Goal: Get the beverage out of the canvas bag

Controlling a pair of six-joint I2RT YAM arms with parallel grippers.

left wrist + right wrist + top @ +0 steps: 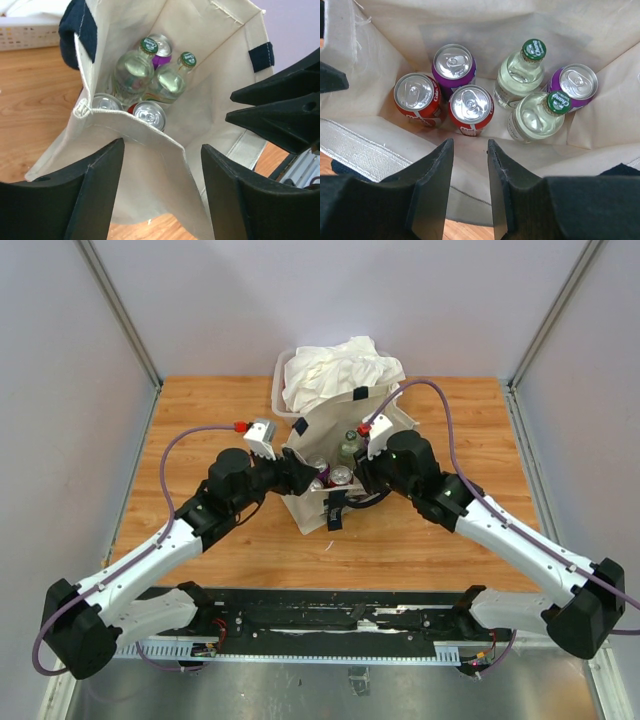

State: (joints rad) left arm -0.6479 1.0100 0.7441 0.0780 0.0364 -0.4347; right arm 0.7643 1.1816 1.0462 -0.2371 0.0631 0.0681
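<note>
The canvas bag [345,465] stands between both grippers, mouth spread. The right gripper [470,165] is at its near rim, jaws part open; the left gripper [160,165] straddles the opposite rim, jaws apart. Below the right fingers: two red cans [470,107], two purple cans [454,65], two green-capped bottles [522,75]. No drink is gripped yet; next, probably one jaw must reach down.

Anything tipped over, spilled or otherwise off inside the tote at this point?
Nothing stands out. Inside the canvas bag the four cans and two green-capped bottles all stand upright, tops closed, with no liquid showing on the fabric. Both grippers are at the bag's rim.
</note>
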